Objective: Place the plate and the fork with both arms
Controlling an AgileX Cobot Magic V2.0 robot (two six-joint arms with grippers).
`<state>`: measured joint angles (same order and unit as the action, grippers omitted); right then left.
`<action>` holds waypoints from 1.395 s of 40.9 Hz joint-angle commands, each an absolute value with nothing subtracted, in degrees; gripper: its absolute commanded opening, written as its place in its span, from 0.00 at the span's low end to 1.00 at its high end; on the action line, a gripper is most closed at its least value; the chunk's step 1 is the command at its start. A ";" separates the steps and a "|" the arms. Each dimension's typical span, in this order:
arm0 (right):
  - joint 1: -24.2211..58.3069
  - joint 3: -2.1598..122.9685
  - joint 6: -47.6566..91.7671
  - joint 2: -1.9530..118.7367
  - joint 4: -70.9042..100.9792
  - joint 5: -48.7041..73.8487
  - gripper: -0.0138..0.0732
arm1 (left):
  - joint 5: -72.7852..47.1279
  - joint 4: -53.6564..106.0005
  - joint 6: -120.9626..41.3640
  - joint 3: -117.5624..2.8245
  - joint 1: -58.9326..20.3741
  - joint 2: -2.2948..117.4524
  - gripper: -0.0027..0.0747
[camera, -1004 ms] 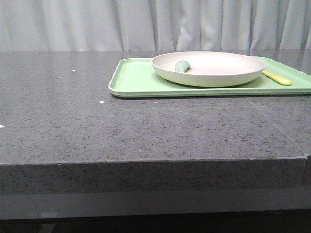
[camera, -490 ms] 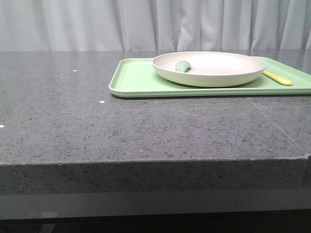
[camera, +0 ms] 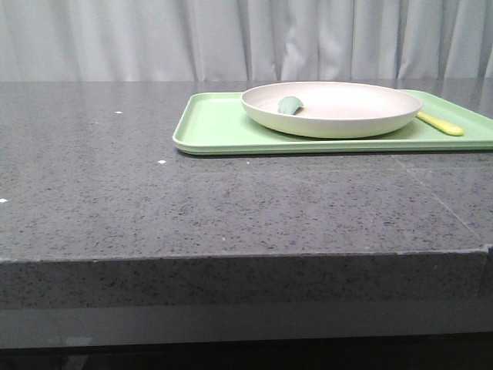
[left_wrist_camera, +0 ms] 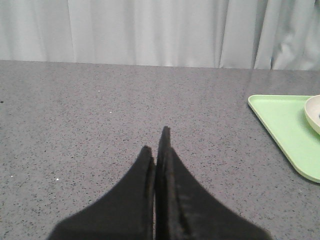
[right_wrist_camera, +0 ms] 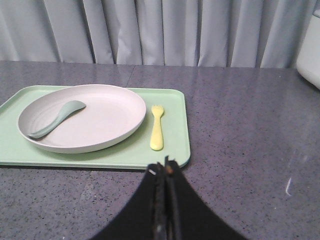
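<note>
The cream-white plate (camera: 331, 109) rests on the light-green tray (camera: 216, 127) at the far right of the table; it also shows in the right wrist view (right_wrist_camera: 95, 120). The pale-yellow fork (right_wrist_camera: 157, 127) lies on the tray beside the plate, on its right in the front view (camera: 441, 124). My right gripper (right_wrist_camera: 165, 167) is shut and empty, just short of the tray's near edge. My left gripper (left_wrist_camera: 157, 142) is shut and empty over bare table, well left of the tray's corner (left_wrist_camera: 280, 125). Neither gripper shows in the front view.
A teal-green spoon (right_wrist_camera: 56, 119) lies inside the plate. Grey curtains hang behind the table. The table's front edge (camera: 231, 258) runs across the front view. A white object (right_wrist_camera: 310, 55) stands at the far right of the right wrist view.
</note>
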<state>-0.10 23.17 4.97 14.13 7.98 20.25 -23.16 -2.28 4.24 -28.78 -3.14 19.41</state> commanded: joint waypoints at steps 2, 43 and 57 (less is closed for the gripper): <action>-0.45 24.59 5.48 14.73 7.59 15.24 0.02 | -18.58 -1.91 4.40 -30.41 -3.05 19.80 0.01; -0.45 24.59 5.48 14.73 7.59 15.30 0.02 | -11.66 0.42 4.40 -2.10 0.71 -1.61 0.01; -0.45 24.59 5.48 14.73 7.59 15.30 0.02 | -7.45 0.42 4.40 0.54 1.94 -1.47 0.01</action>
<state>-0.10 23.17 5.09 14.13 7.98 20.16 -12.58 0.00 4.24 0.30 1.92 -0.28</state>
